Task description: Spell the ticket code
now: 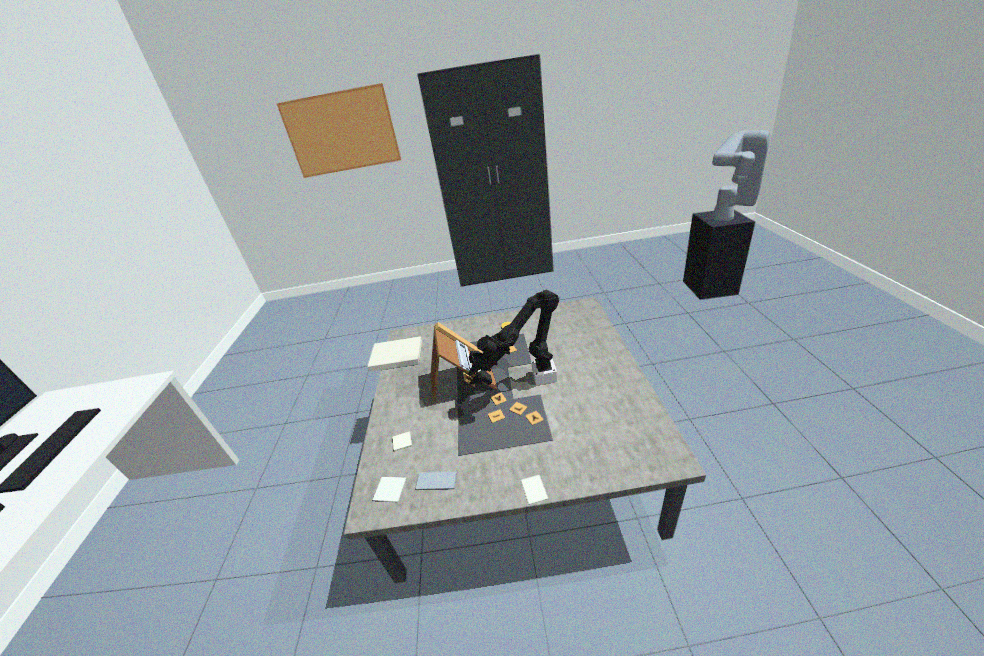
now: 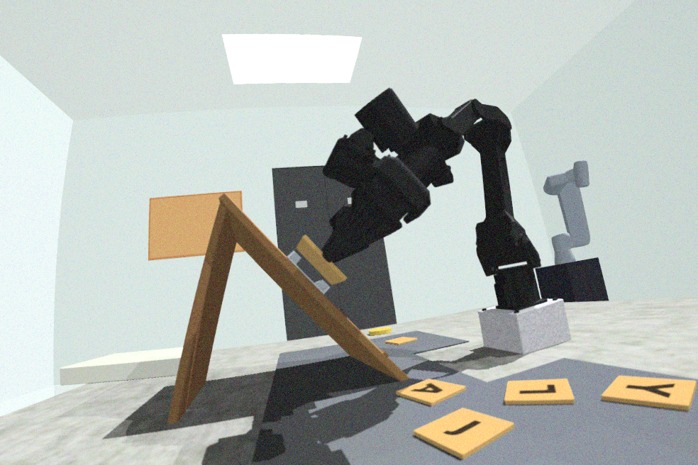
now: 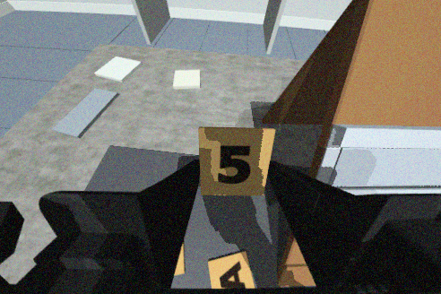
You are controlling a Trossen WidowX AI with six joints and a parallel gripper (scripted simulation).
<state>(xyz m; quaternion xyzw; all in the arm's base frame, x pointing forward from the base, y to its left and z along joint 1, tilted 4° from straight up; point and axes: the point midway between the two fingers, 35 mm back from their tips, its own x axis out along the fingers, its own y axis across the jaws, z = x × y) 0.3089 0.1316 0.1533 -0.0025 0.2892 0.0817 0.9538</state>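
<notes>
My gripper (image 2: pixel 331 255) (image 3: pixel 234 165) is shut on the tile marked 5 (image 2: pixel 318 260) (image 3: pixel 234 163), held by its side edges with the 5 upright in the wrist view. The tile is close to the tilted board (image 2: pixel 273 257) (image 3: pixel 402 67), beside the near end of the pale rail (image 2: pixel 321 286) (image 3: pixel 389 140), with a gap between tile and rail in the wrist view. Tiles A (image 2: pixel 431 391) (image 1: pixel 497 398), L (image 2: pixel 547 390), J (image 2: pixel 454 432) and Y (image 2: pixel 649 391) lie on the dark mat (image 2: pixel 558 438). The ticket's code is not readable; the rail's far part is out of the wrist view.
Another tile (image 2: pixel 401 340) lies on the back mat, near a yellow object (image 2: pixel 379 331). The board's rear leg (image 2: pixel 202 307) stands on the table (image 1: pixel 602 417). White pads (image 1: pixel 389 488) (image 1: pixel 534 488) and a grey-blue slab (image 1: pixel 436 480) lie near the front edge. A cream block (image 1: pixel 395 351) is behind the board.
</notes>
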